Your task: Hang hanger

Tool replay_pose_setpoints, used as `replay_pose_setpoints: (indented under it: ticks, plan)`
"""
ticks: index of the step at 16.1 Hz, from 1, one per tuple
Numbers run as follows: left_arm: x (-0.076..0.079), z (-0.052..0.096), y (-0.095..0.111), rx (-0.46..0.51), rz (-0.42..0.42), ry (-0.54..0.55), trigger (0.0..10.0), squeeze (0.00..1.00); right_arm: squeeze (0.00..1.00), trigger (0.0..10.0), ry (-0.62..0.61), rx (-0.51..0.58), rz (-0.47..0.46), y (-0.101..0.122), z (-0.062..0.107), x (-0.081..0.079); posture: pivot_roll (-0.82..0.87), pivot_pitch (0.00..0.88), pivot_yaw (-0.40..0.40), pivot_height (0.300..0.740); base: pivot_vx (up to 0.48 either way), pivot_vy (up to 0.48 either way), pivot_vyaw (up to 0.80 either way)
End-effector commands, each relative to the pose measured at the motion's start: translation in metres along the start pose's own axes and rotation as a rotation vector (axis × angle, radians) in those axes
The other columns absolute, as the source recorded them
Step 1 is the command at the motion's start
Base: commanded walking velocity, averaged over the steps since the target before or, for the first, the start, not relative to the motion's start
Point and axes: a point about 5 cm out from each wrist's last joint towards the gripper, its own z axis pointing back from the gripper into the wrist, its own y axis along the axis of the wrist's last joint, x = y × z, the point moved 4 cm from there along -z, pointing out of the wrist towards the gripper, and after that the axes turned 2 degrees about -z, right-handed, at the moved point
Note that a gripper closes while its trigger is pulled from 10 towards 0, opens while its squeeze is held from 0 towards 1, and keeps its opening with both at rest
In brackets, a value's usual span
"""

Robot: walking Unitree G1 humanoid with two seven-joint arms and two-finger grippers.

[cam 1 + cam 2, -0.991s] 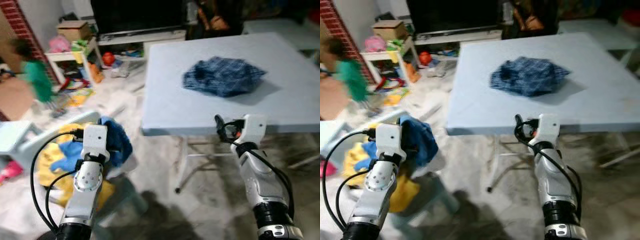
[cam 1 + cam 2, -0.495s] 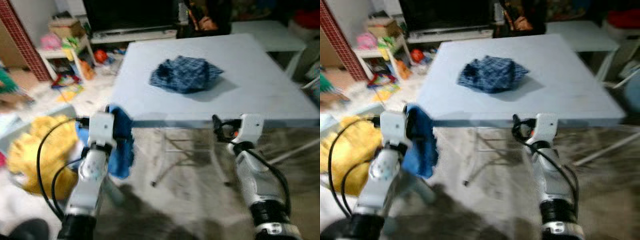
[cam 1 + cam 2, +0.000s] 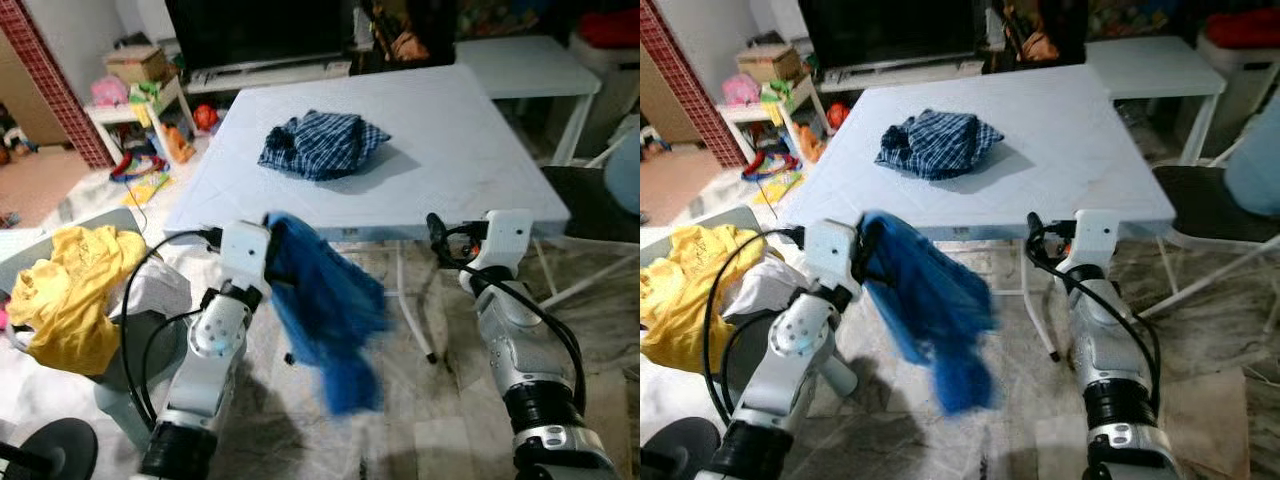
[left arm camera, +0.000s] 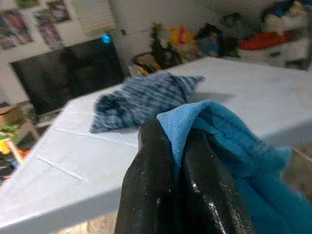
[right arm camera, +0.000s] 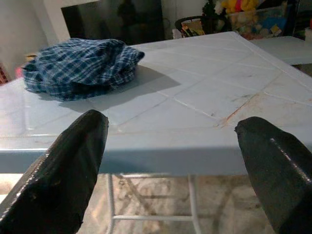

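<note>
Hanging in soft, blurred folds from the left gripper (image 4: pixel 183 161), a blue cloth garment (image 3: pixel 325 300) droops below the near edge of the white folding table (image 3: pixel 470 150), toward the pale floor (image 3: pixel 420 420). No hanger can be made out in these views; the blue garment is the one thing being held. In the left wrist view the two glossy black fingers (image 4: pixel 146 195) are pressed close together with a ridge of the blue fabric pinched between them, the cloth looking like a thick, slightly fuzzy knit.

The right gripper (image 5: pixel 170 161) is held in front of the table's near edge, its rounded black fingers spread wide with nothing between them. The silver right arm (image 3: pixel 515 350) carries looped black cables near its white wrist block.

On the tabletop, well apart from both grippers, lies a crumpled blue-and-white plaid shirt (image 3: pixel 320 145), bunched into a low mound. The table surface is smooth and matte with faint scored lines, standing on thin white metal legs.

To the robot's left, a yellow garment (image 3: pixel 65 300) is heaped over a grey chair (image 3: pixel 140 355). Beyond the table stand a dark television (image 3: pixel 255 30), a low white shelf with toys (image 3: pixel 140 100) and a cardboard box (image 3: pixel 140 62), beside a red brick-patterned wall (image 3: pixel 50 85).
</note>
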Motion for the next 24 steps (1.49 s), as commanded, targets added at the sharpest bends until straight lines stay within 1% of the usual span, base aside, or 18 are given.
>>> replay_pose_setpoints:
  ticks: [1, 2, 3, 4, 5, 6, 10, 12, 15, 18, 21, 24]
  plan:
    - [0.001, 0.009, -0.015, -0.07, 0.008, -0.06, 10.0, 0.0, 0.0, 10.0, 0.023, 0.007, 0.004, 0.002, -0.001, -0.008, -0.1, 0.0, 0.123, 0.74, 0.0, 0.0, 0.0]
    - [0.012, 0.025, -0.03, -0.136, 0.042, -0.184, 10.0, 0.0, 0.0, 10.0, 0.025, -0.006, -0.001, -0.002, 0.001, -0.007, -0.1, 0.0, 0.118, 0.74, 0.0, 0.0, 0.0]
    - [0.017, 0.04, -0.041, -0.179, 0.054, -0.255, 10.0, 0.0, 0.0, 10.0, 0.029, -0.022, -0.004, -0.006, 0.004, -0.006, -0.09, 0.0, 0.116, 0.74, 0.0, 0.0, 0.0]
    - [0.014, 0.048, -0.049, -0.211, 0.042, -0.269, 10.0, 0.0, 0.0, 10.0, 0.031, -0.033, -0.006, -0.009, 0.006, -0.005, -0.09, 0.0, 0.116, 0.74, 0.0, 0.0, 0.0]
    - [0.01, 0.055, -0.056, -0.241, 0.005, -0.275, 10.0, 0.0, 0.0, 10.0, 0.032, -0.042, -0.007, -0.012, 0.008, -0.005, -0.09, 0.0, 0.114, 0.74, 0.0, 0.0, 0.0]
    - [0.003, 0.057, -0.061, -0.261, 0.01, -0.239, 10.0, 0.0, 0.0, 10.0, 0.036, -0.049, -0.013, -0.015, 0.01, -0.005, -0.08, 0.0, 0.112, 0.74, 0.0, 0.0, 0.0]
    - [-0.004, 0.052, -0.06, -0.261, 0.118, -0.144, 10.0, 0.0, 0.0, 10.0, 0.028, -0.071, -0.021, -0.018, 0.011, -0.005, -0.09, 0.0, 0.112, 0.74, 0.0, 0.0, 0.0]
    - [-0.005, 0.049, -0.06, -0.257, 0.158, -0.117, 10.0, 0.0, 0.0, 10.0, 0.025, -0.076, -0.019, -0.018, 0.011, -0.004, -0.09, 0.0, 0.112, 0.74, 0.0, 0.0, -0.48]
    - [-0.009, 0.046, -0.059, -0.259, 0.171, -0.093, 10.0, 0.0, 0.0, 10.0, 0.021, -0.082, -0.017, -0.019, 0.011, -0.003, -0.09, 0.0, 0.114, 0.74, 0.0, 0.17, -0.8]
    - [-0.009, 0.044, -0.059, -0.256, 0.176, -0.084, 10.0, 0.0, 0.0, 10.0, 0.019, -0.087, -0.011, -0.019, 0.011, -0.002, -0.1, 0.0, 0.113, 0.74, 0.0, 0.278, -0.8]
    - [-0.008, 0.041, -0.06, -0.26, 0.174, -0.082, 10.0, 0.0, 0.0, 10.0, 0.027, -0.084, -0.007, -0.018, 0.008, -0.004, -0.1, 0.0, 0.108, 0.74, 0.0, 0.392, -0.73]
    - [-0.008, 0.04, -0.061, -0.262, 0.181, -0.071, 10.0, 0.0, 0.0, 10.0, 0.026, -0.083, -0.004, -0.016, 0.007, -0.003, -0.1, 0.0, 0.104, 0.74, 0.0, 0.48, -0.54]
